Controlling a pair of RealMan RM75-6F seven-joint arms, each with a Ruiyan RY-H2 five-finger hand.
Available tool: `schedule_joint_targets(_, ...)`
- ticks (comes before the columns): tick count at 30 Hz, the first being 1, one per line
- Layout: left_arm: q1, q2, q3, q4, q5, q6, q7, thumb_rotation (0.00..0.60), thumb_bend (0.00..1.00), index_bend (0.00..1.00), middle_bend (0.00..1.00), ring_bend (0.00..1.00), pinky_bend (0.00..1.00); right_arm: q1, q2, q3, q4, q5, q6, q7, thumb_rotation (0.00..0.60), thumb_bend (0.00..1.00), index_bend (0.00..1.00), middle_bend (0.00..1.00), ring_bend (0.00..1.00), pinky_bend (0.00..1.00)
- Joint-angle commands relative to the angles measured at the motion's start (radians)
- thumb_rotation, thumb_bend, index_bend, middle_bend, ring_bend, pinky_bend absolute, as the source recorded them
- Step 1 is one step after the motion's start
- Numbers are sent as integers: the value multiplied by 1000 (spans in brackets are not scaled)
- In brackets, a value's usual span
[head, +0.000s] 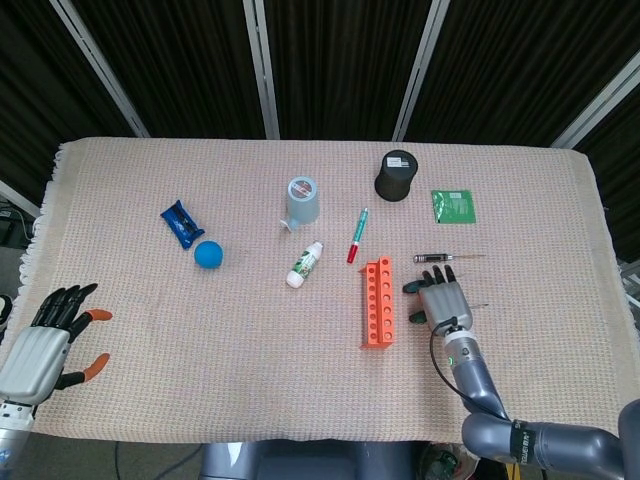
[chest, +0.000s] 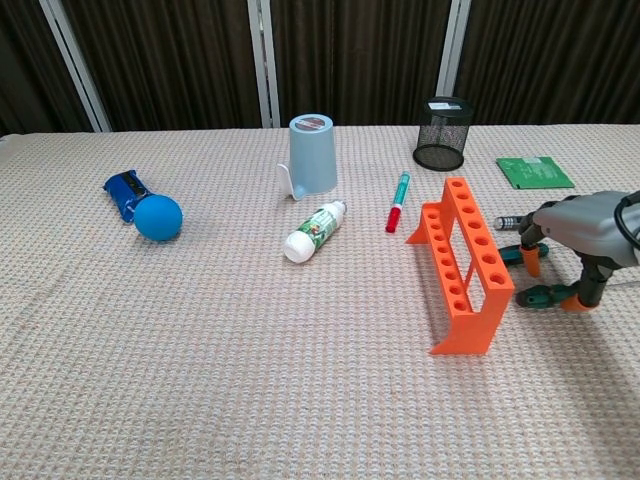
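**Head view: right hand beside the orange rack, left hand idle**

Head view is showing the right hand (head: 443, 300) sitting at 3 o'clock of the orange plastic tube rack (head: 378, 301), just beside it. Its fingers are spreading apart and pointing down onto the beige woven cloth covering the worktop (head: 200, 350), and they are gripping nothing. A slim dark-handled metal tool (head: 440, 258) is lying at 12 o'clock of this hand, just past the fingertips. The left hand (head: 45, 345) is hanging at 8 o'clock of the worktop, well apart from everything, fingers apart and holding nothing.

The rack is looking tall and narrow on its legs in the chest view, so a sideways nudge from the hand's thumb side is likely to tip it towards 9 o'clock. The thin tool is likely to roll or skid if fingertips are pressing on it unevenly, and the loose cloth could be bunching under dragging fingers.

A white plastic bottle (head: 305, 264) at 10 o'clock of the rack is carrying a green label, but its writing is too small to read. Print on the flat green packet (head: 453, 205) and on the blue wrapped packet (head: 182, 222) is likewise not legible.
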Motion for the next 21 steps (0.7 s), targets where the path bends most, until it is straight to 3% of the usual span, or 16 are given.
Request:
schedule_joint_targets(1, 0, 0, -1, 1, -2, 0, -1, 600, 258, 317, 42, 0, 0, -1, -4, -4, -3, 0, 3, 4, 600, 202, 421, 108, 0, 0)
schedule_joint_targets(21, 3, -1, 2, 10, -4, 5, -13, 600, 259, 316, 42, 0, 0, 2, -41, -12, 21, 2, 21, 37, 600, 206, 460, 126, 0, 0)
